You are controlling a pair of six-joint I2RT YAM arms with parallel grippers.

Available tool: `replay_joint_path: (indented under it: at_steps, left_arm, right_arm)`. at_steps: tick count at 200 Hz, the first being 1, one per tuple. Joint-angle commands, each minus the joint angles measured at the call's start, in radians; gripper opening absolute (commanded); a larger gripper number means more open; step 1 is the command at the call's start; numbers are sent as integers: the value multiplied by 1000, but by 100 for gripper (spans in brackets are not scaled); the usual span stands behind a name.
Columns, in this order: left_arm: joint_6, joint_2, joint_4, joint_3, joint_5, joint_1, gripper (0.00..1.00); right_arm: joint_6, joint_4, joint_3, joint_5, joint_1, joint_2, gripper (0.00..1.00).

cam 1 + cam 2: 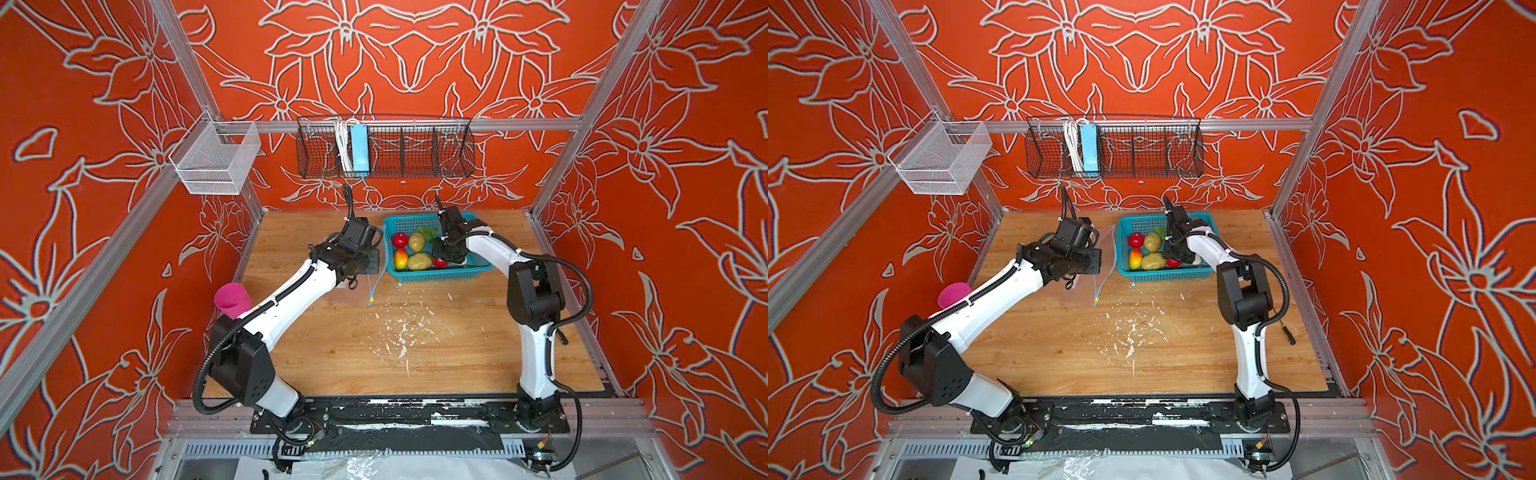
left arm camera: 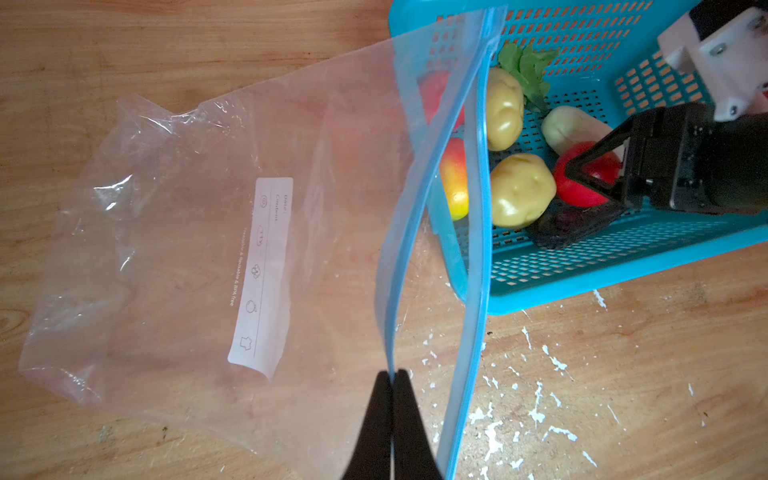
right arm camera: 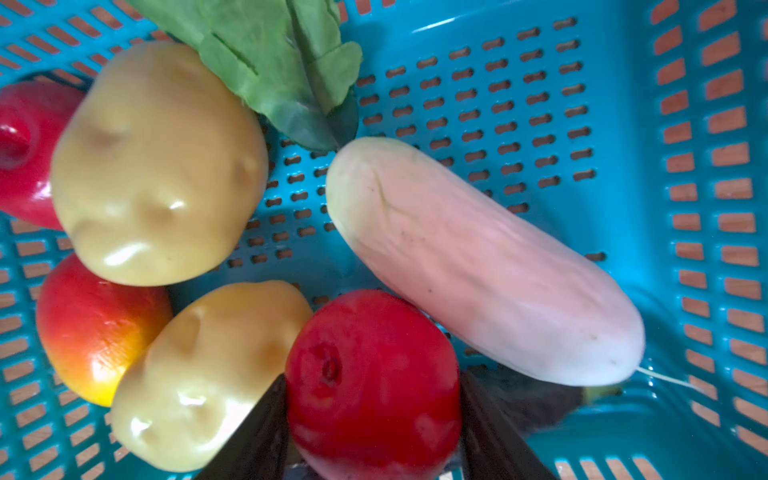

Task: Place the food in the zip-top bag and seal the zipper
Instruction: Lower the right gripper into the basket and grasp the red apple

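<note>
**Left gripper** (image 2: 394, 376): jaws pinched tight on one lip of the light-blue zipper strip (image 2: 477, 249) of the clear, crinkly plastic zip-top bag (image 2: 187, 249). That lip is raised and the other stands apart, so the mouth gapes toward the teal perforated plastic basket (image 1: 440, 275). Bag body lies on the wooden table (image 1: 332, 353) just beside the basket, w/ white label patch (image 2: 262, 270) up. Both top views barely show the film. Only the strip and its small yellow end (image 1: 370, 298) read there, and the left wrist view lacks that end.

**Right gripper** (image 3: 372, 376): down inside the basket, jaws part-way in, one finger against each side of a red ball (image 3: 374, 328). The right wrist view shows this contact. In both top views the arm hides most of it.

**Food:** all in the basket.
- second red ball (image 1: 400, 240)
- two yellow-tan potato lumps (image 3: 158, 166)
- red-yellow mango (image 3: 95, 328)
- white elongated vegetable (image 3: 478, 257)
- green leafy piece (image 3: 270, 62)
- dark piece (image 3: 536, 401) beside the veg., kind unclear

**Misc.:** pink cup (image 1: 232, 300) by the left arm, top views only.
</note>
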Motion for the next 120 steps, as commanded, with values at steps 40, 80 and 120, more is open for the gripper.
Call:
replay_joint_path:
  at_steps: [40, 80, 120]
  left_arm:
    - [-1, -9, -7, 18, -1, 6, 0]
    - [-7, 1, -11, 23, 9, 6, 0]
    - [-3, 0, -11, 19, 7, 6, 0]
  right_arm:
    - [60, 103, -80, -23, 6, -118, 43]
    - [72, 164, -163, -17, 5, -199, 42]
    - [78, 206, -221, -16, 6, -251, 41]
